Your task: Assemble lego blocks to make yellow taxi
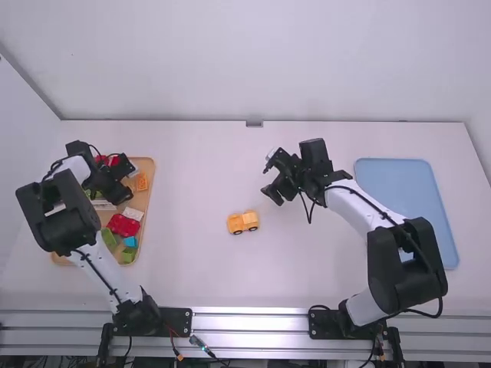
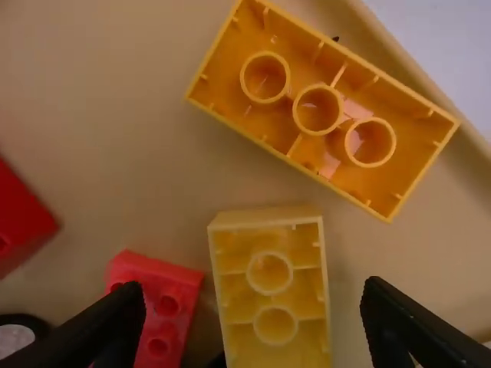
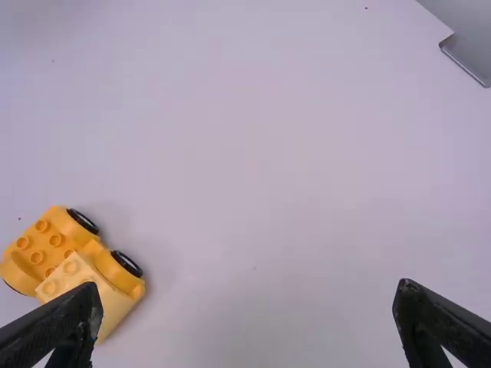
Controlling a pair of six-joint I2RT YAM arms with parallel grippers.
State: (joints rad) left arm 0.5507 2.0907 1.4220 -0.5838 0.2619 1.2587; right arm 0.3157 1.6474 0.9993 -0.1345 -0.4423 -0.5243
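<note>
Over to the high view: yellow car (image 1: 243,222) on the white table (image 1: 207,268), near the middle. Hovering at one o'clock from it, right gripper (image 1: 271,180); at ten o'clock, left gripper (image 1: 129,181) over the block-filled wooden tray (image 1: 150,184).

Now left wrist view: fingers spread, holding nothing, around a small yellow block (image 2: 270,287), near a bigger upturned one (image 2: 318,107).

Right wrist view: fingers wide and empty, pale block (image 3: 73,276) seated on the car.

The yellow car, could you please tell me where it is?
In the high view, the yellow car stands mid-table, between the tan tray and the blue tray.
</note>
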